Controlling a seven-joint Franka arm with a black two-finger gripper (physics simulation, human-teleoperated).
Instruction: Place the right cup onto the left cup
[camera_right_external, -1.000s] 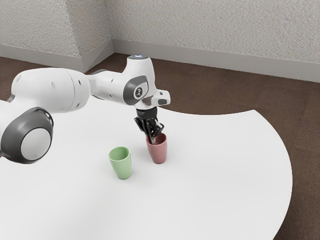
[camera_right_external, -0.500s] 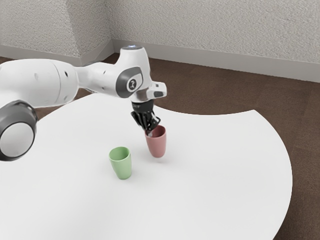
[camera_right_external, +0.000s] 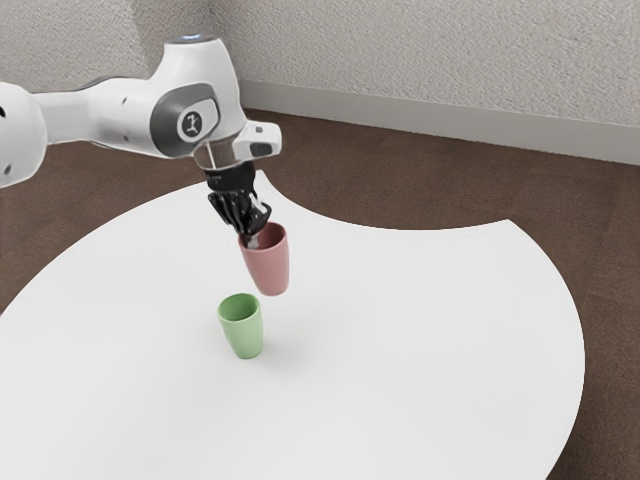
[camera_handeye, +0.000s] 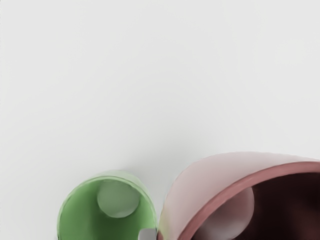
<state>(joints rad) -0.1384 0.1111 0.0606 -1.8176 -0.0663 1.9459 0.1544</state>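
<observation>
In the exterior view, my pincer (camera_right_external: 251, 236) is a little to the left of the centre of the frame and above its middle line, and it is clamped on the wall of the pink cup (camera_right_external: 268, 268) at the rim. This cup hangs in the air, nearly upright with the opening up, close to the middle of the frame. The green cup (camera_right_external: 243, 330) stands upright on the white table (camera_right_external: 430, 320), lower in the frame and slightly more to the left than the pink one. The two cups are apart, so the pink cup is not placed on the green cup. My white arm (camera_right_external: 190, 110) comes in from the upper left of the frame, and its hand points down. Behind the table, the brown floor (camera_right_external: 400, 185) goes across the picture, and a rough pale wall (camera_right_external: 430, 60) fills the top. In the wrist view, the pink cup is large at the lower right, cut by the edge of the frame, and I look partly into its dark inside. The green cup is at the lower left of this same view, smaller, with its open mouth toward me. A small grey fingertip (camera_handeye: 147, 234) is seen at the bottom edge, beside the outer side of the pink cup.
</observation>
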